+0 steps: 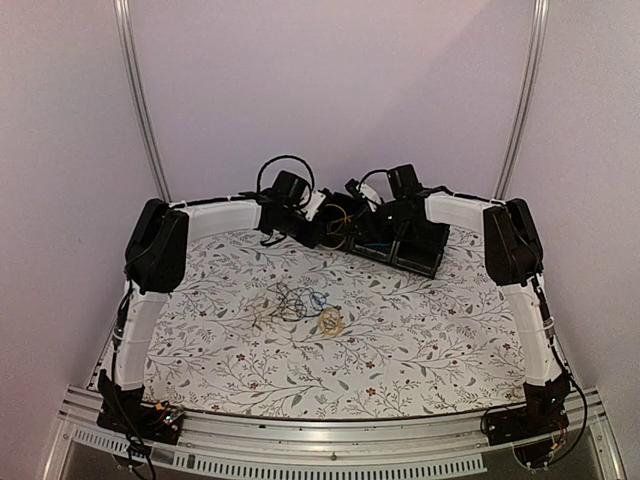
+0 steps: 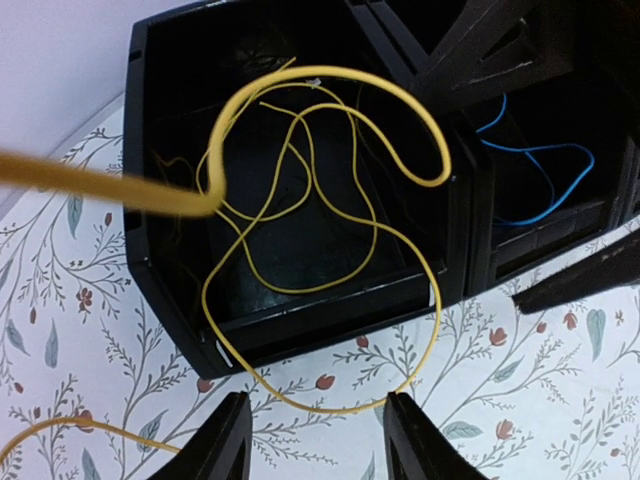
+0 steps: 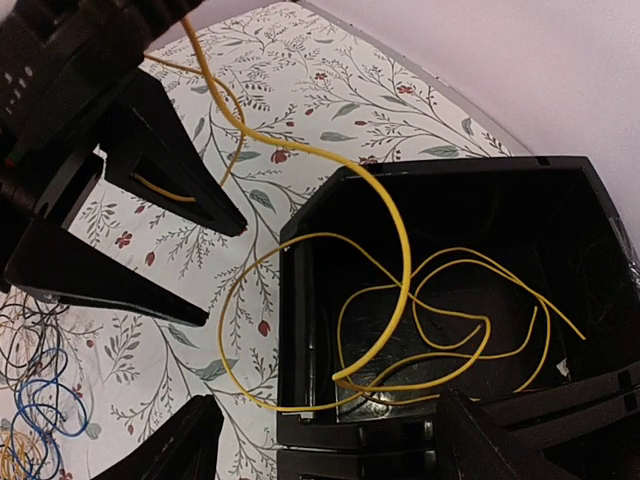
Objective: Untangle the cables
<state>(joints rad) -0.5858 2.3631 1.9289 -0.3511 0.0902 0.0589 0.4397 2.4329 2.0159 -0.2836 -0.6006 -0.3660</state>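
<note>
A yellow cable (image 2: 299, 291) lies looped in a black tray (image 2: 170, 290), and one loop spills over the near wall onto the table. A blue cable (image 2: 535, 150) sits in the neighbouring compartment. My left gripper (image 2: 318, 440) hangs open just in front of the tray, with the spilled loop lying on the table just ahead of its fingertips. My right gripper (image 3: 330, 440) is open above the same tray (image 3: 300, 300), a bend of the yellow cable between its fingers. A thicker-looking strand of the yellow cable (image 3: 406, 281) runs up past the left gripper's body. In the top view both grippers (image 1: 335, 222) (image 1: 378, 222) meet over the trays (image 1: 415, 250).
A tangle of black, blue and yellow cables (image 1: 295, 303) lies mid-table, also seen as the cable pile (image 3: 35, 405) at the right wrist view's lower left. The left gripper's fingers (image 3: 170, 160) are close to the tray's left corner. The floral cloth (image 1: 450, 330) covers the table.
</note>
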